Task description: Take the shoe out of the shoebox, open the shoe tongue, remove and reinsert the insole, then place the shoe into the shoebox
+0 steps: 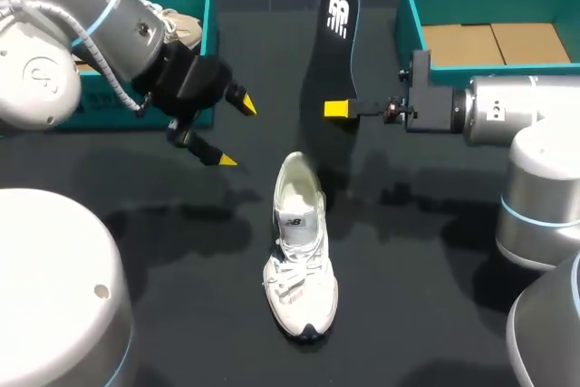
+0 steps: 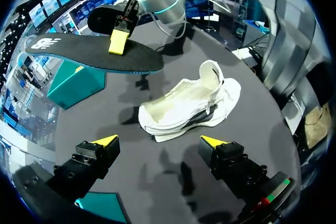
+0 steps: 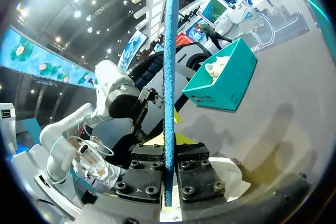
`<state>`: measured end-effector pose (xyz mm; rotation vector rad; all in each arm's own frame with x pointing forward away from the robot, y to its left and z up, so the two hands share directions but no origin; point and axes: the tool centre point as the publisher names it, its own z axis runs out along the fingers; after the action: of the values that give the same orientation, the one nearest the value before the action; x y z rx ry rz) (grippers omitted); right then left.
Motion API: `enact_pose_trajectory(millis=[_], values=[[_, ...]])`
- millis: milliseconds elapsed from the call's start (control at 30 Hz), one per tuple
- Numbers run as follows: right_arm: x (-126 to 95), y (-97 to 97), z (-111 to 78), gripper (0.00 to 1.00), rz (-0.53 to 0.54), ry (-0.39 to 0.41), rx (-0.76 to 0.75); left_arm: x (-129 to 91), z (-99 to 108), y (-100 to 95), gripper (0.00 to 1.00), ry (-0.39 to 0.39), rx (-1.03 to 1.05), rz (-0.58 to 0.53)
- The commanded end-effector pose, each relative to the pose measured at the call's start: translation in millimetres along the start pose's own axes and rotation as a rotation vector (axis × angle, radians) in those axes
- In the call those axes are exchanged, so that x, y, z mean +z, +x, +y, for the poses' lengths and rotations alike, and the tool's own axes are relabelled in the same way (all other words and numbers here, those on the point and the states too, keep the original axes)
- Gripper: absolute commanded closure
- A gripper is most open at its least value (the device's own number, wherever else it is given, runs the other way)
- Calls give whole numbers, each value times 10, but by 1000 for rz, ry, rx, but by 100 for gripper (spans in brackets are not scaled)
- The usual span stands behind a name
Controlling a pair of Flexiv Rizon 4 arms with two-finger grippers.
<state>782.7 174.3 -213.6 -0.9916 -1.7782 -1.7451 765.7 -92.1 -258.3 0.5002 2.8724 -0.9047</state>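
Note:
A white shoe (image 1: 299, 251) stands on the dark table, toe toward the front edge; it also shows ahead of my left gripper (image 2: 159, 141) as the shoe (image 2: 191, 103). My left gripper (image 1: 236, 130) hangs open to the shoe's left, holding nothing. My right gripper (image 1: 337, 109) is shut on the black insole (image 1: 329, 52), held in the air above the table behind the shoe. In the right wrist view the insole (image 3: 169, 77) runs edge-on between the shut fingers (image 3: 149, 171). In the left wrist view the insole (image 2: 89, 53) hovers beyond the shoe.
A teal shoebox (image 1: 412, 20) lined with brown cardboard sits at the back right. Another teal box (image 1: 210, 6) at the back left holds a second white shoe (image 1: 179, 24); that box (image 3: 223, 82) shows in the right wrist view too.

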Motion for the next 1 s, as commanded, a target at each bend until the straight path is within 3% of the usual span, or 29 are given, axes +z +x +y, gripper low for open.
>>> enact_pose_trajectory(millis=[33,333,700,1000], values=[[129,-55,-11,100,2,-4,-10,125,36,15,0,-29,-39,2],[184,-121,-81,100,37,1,4,341,114,167,0,-120,-189,15],[184,-121,-81,100,37,1,4,341,114,167,0,-120,-189,15],[509,-214,-163,100,24,42,-14,661,164,215,0,-150,-197,60]])
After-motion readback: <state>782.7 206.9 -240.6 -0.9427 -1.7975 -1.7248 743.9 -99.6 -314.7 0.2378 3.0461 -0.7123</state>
